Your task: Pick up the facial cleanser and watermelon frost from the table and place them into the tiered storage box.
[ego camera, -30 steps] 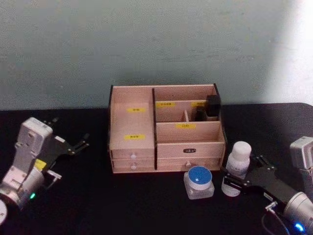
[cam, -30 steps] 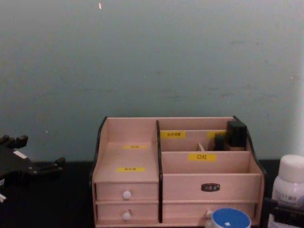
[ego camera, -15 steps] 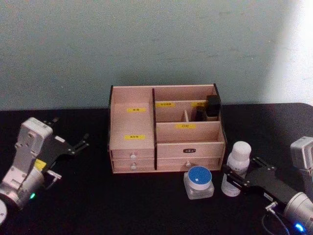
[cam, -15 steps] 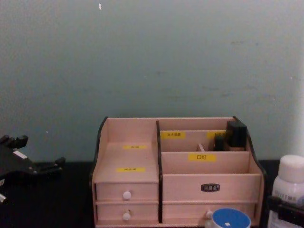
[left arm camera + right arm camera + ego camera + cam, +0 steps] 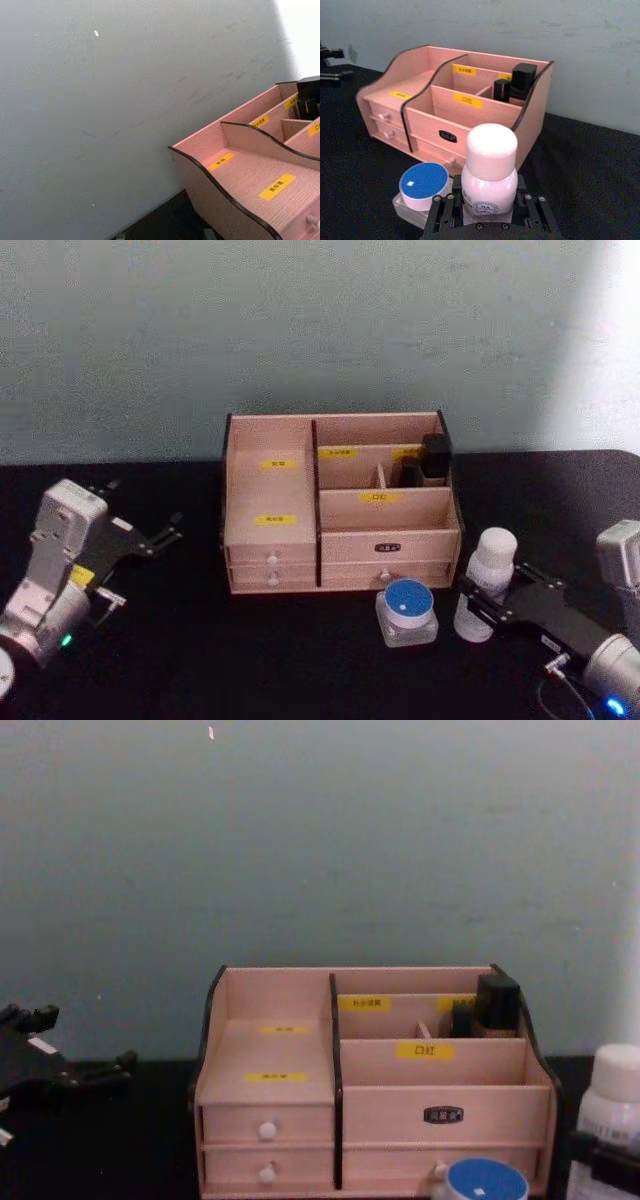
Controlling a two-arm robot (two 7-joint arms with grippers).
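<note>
Pickup of the facial cleanser [image 5: 490, 562] is taking place: the right claw [image 5: 480, 608] is gripping the bottle around the middle of its body, with one finger pressing on each side, as the right wrist view is showing. The bottle is standing upright on the counter [image 5: 250, 650], just in front of the right end of the tiered storage box [image 5: 270, 540]. I judge it is not lifted yet.

The watermelon frost [image 5: 407, 608] is sitting just beside the bottle, toward the robot's left, in front of the drawers, and nothing is touching it. The left claw [image 5: 143, 508] is hovering open, well apart from the box on its left side.

The next move is probably asking for a straight lift, so the bottle is not knocking the jar, then a carry over the box wall into a free compartment. The rear right one is already holding dark cosmetic containers [image 5: 522, 80].
</note>
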